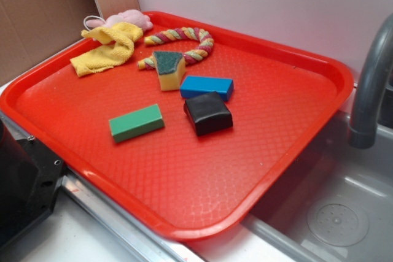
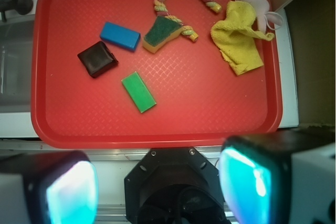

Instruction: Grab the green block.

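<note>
The gripper (image 2: 157, 182) is hanging high above the near edge of the red tray (image 2: 47, 124), its two fingers (image 2: 68, 192) spread wide apart and holding nothing, probably so the wrist camera is taking in the whole layout. The green block (image 2: 138, 92) is lying flat on the tray's near middle, apart from the black pad (image 2: 97, 59), the blue block (image 2: 120, 36) and the sponge (image 2: 161, 33), leaving room for fingers on both long sides.
</note>
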`<control>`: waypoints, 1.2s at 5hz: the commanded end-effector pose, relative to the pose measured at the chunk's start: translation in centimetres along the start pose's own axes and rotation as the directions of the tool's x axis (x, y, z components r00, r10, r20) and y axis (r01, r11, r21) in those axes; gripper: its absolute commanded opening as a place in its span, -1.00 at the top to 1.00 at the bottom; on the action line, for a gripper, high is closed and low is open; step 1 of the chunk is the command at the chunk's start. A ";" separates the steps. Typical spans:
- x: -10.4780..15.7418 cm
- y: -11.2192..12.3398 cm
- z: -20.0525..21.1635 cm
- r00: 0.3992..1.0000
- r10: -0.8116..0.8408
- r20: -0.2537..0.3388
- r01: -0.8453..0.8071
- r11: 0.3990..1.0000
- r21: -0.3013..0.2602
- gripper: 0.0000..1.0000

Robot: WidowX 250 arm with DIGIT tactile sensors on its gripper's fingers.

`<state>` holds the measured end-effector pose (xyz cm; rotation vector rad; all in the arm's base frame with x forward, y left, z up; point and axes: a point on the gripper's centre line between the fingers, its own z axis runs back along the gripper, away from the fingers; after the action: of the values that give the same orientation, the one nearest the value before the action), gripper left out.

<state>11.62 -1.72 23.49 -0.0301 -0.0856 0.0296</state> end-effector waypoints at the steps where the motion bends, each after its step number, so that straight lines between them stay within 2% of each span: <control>1: 0.0 0.0 0.0 1.000 0.000 0.000 0.000 1.000 0.000 -1.00; 2: 0.6 -0.3 -5.1 0.978 -0.208 -0.012 0.208 0.978 0.022 -1.00; 3: -0.2 -0.3 -9.3 0.937 -0.350 -0.001 0.349 0.936 -0.034 -1.00; 4: 0.6 0.3 -12.5 0.914 -0.406 0.006 0.406 0.914 -0.026 -1.00; 5: 0.6 -0.2 -15.0 0.909 -0.415 -0.032 0.416 0.909 0.016 -1.00; 6: 1.4 -1.3 -16.8 0.892 -0.451 -0.036 0.452 0.892 0.013 -1.00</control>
<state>14.22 -3.22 6.48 0.0120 -0.0374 -0.4270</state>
